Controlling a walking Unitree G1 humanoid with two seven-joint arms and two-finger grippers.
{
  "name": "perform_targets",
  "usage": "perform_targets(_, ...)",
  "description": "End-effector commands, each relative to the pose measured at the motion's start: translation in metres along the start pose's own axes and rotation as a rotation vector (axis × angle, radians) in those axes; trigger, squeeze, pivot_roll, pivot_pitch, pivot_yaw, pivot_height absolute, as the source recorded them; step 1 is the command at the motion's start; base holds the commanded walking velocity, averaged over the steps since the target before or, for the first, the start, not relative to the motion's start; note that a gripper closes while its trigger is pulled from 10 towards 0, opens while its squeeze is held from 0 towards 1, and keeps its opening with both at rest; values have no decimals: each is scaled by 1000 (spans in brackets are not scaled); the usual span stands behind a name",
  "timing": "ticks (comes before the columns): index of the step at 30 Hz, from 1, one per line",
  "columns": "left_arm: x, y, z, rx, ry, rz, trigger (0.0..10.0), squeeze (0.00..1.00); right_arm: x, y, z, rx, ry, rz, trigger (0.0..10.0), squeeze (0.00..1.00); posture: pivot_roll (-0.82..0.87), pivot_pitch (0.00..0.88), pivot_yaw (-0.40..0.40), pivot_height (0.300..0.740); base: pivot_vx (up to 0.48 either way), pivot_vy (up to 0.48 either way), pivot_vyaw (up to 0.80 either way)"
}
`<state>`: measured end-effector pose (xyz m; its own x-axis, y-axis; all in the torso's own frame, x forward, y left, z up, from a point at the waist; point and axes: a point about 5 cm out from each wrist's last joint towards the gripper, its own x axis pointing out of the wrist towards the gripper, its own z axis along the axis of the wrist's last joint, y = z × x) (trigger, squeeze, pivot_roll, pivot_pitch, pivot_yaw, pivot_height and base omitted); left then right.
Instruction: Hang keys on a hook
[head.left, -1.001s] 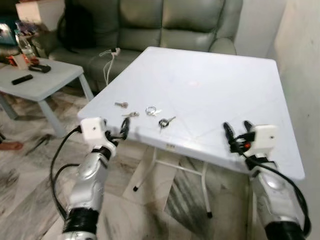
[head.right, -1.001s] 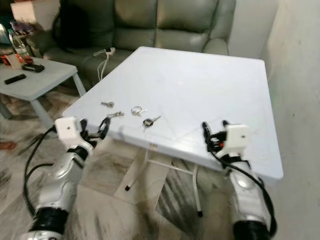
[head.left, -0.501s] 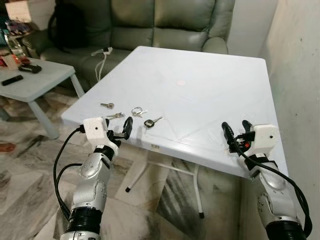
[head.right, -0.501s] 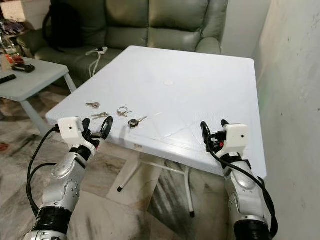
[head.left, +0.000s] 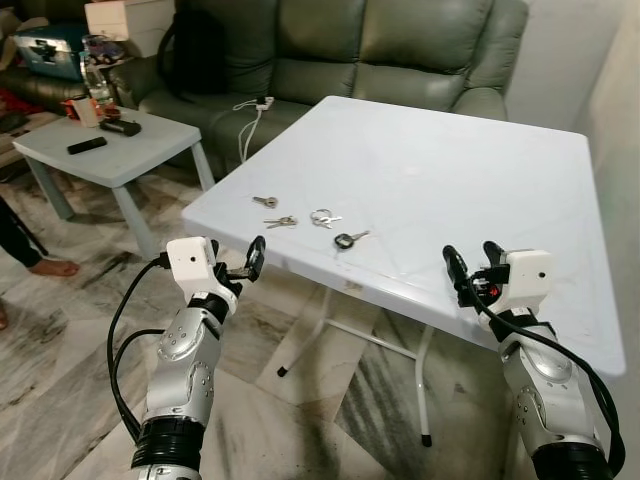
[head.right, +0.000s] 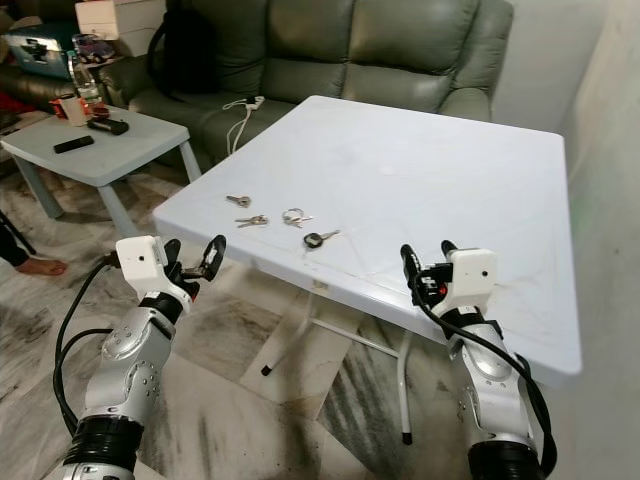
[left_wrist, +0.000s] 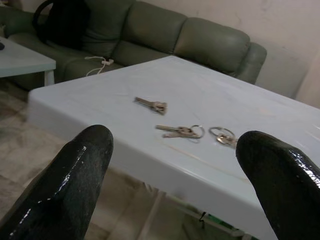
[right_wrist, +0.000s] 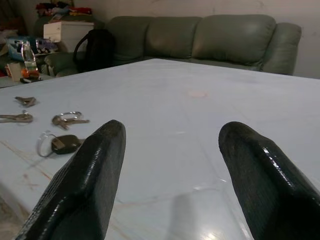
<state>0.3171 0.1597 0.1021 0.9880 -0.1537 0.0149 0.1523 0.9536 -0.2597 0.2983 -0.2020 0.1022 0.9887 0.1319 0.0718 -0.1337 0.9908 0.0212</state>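
**Four sets of keys lay on the white desk, both tools empty and spread wide**

The white folding desk (head.left: 430, 170) stood before a grey-green sofa (head.left: 380, 50). Near its front left corner lay a loose row of keys: a single key (head.left: 266, 201) farthest left, a pair of keys on a ring (head.left: 281, 222) just beside it, a key ring with small keys (head.left: 322, 216) next, and a black-headed key on a ring (head.left: 345, 240) nearest the middle. None of them touched another.

The left tool (head.left: 238, 265) hovered off the desk's front left edge, higher than the keys and short of them, its two black fingers (left_wrist: 75, 180) wide apart with nothing between them. The right tool (head.left: 472, 263) was over the desk's front right part, well apart from the keys, its fingers (right_wrist: 95, 170) likewise spread and empty.

To the left stood a low grey side table (head.left: 110, 150) carrying a remote control (head.left: 87, 145) and a bottle (head.left: 97, 85). A white cable (head.left: 250, 110) lay over the sofa seat, and a person's foot (head.left: 50, 268) showed on the marbled floor (head.left: 60, 340).
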Motion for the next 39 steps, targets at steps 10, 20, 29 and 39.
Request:
perform_targets(10,0,-1,4,-4,-11,-1,10000,0,0,-2,7,-8,-19,5,10000,0,-47,0,-13,740,0,357,0)
perform_targets(20,0,0,4,-1,-9,-1,10000,0,-1,-1,7,-6,-16,5,10000,0,-47,0,-10,740,0,443,0)
perform_targets(29,0,0,4,-1,-10,-1,10000,0,0,-1,7,-5,-15,4,10000,0,-49,0,-12,740,0,459,0)
perform_targets(39,0,-1,4,-9,-9,3,10000,0,0,-2,7,-9,-12,8,10000,0,-47,0,-16,740,0,458,0)
